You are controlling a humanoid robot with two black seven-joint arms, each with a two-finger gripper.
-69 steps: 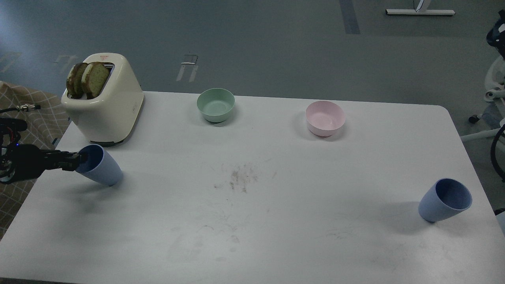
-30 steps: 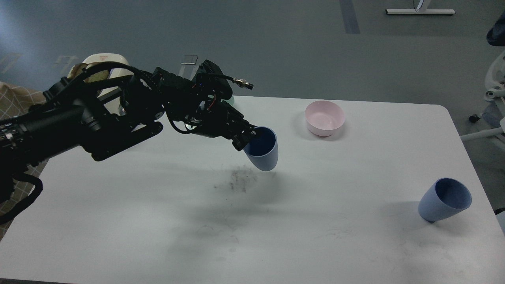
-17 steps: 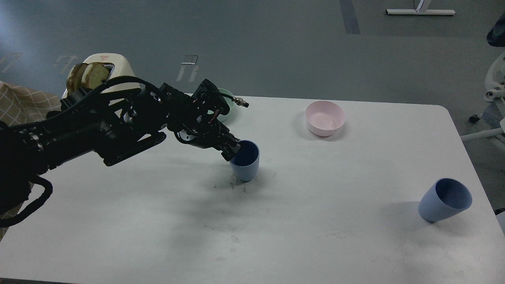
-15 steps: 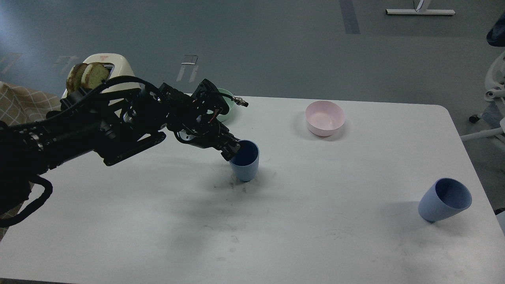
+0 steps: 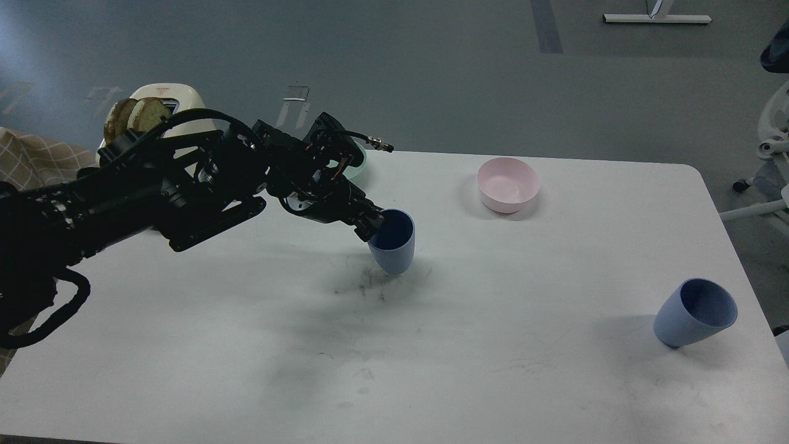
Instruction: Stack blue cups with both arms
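My left gripper (image 5: 374,223) is shut on the near-left rim of one blue cup (image 5: 394,250). The cup hangs upright near the middle of the white table (image 5: 468,345), its base at or just above the surface; I cannot tell if it touches. The second blue cup (image 5: 693,313) stands alone near the table's right edge, with no gripper near it. My right arm and its gripper are out of view.
A pink bowl (image 5: 507,184) sits at the back right. A mint-green bowl (image 5: 360,161) at the back is mostly hidden behind my left arm. A cream toaster (image 5: 161,102) with bread slices stands at the back left. A dark smudge (image 5: 363,285) marks the table centre.
My left gripper carried the cup from the table's left side to the middle and lowered it. In the last half second it shifted slightly right and back with the cup.
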